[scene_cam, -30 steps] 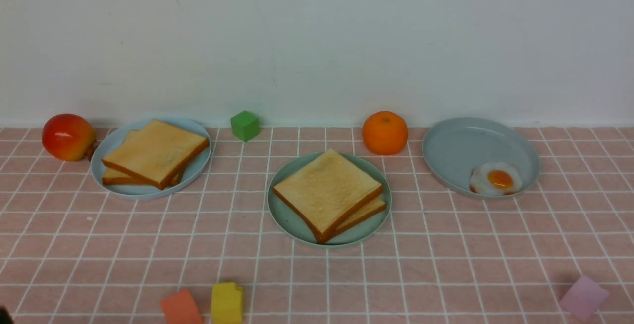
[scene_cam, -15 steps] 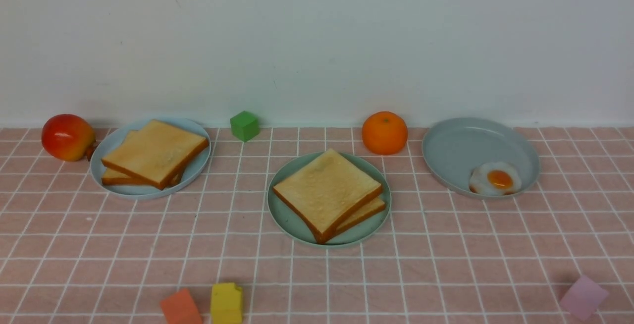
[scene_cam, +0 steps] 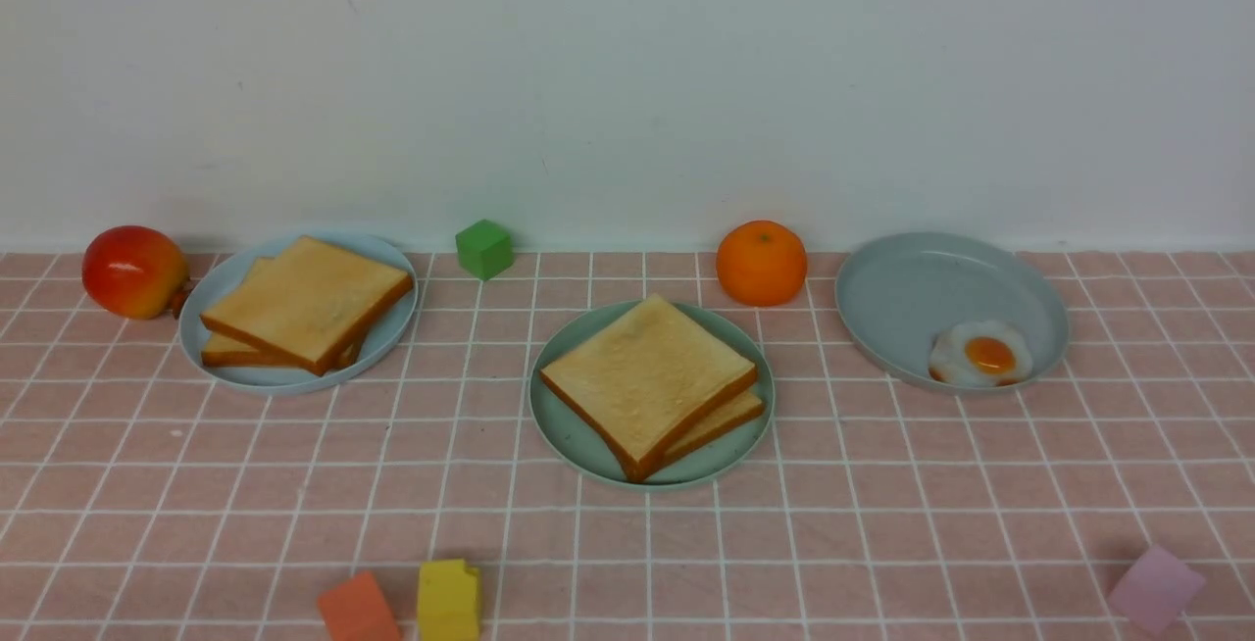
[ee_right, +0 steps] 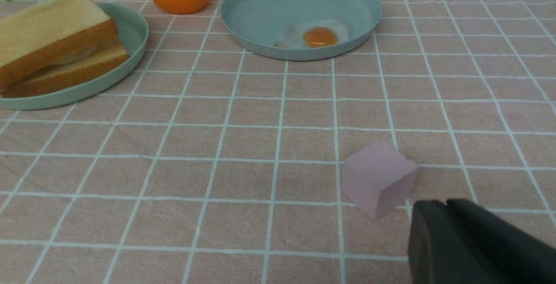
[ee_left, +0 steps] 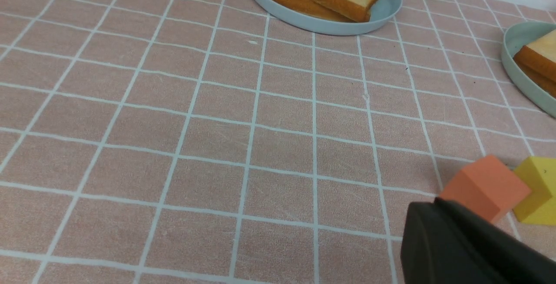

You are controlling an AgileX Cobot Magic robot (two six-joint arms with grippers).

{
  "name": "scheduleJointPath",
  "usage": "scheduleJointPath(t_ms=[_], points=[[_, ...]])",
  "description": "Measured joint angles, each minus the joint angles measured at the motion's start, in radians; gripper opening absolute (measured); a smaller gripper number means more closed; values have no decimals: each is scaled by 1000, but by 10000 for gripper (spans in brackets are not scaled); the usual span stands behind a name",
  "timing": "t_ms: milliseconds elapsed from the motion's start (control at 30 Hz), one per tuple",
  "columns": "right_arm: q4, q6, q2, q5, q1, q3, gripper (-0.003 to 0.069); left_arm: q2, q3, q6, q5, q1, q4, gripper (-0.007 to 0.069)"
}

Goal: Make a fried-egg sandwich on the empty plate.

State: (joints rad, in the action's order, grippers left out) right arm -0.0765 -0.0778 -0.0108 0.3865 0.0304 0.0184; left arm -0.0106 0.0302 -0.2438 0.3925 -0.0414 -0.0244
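Both grippers empty: left gripper (ee_left: 469,249) clenched, right gripper (ee_right: 478,245) unclear; no writing.

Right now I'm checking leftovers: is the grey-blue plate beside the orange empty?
No, a fried egg lies inside the grey-blue plate, near its front rim, to the right of the orange.

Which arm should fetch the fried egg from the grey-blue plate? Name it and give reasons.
Right, probably. The egg lies in the grey-blue plate on the robot's right, and the right wrist view shows it; the left one does not.
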Motion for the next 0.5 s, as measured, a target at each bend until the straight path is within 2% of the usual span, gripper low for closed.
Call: scheduleJointPath(t_ms=[500], points=[[0, -2, 0, 0, 0, 0, 87, 0, 0, 0, 0, 0, 0, -6]])
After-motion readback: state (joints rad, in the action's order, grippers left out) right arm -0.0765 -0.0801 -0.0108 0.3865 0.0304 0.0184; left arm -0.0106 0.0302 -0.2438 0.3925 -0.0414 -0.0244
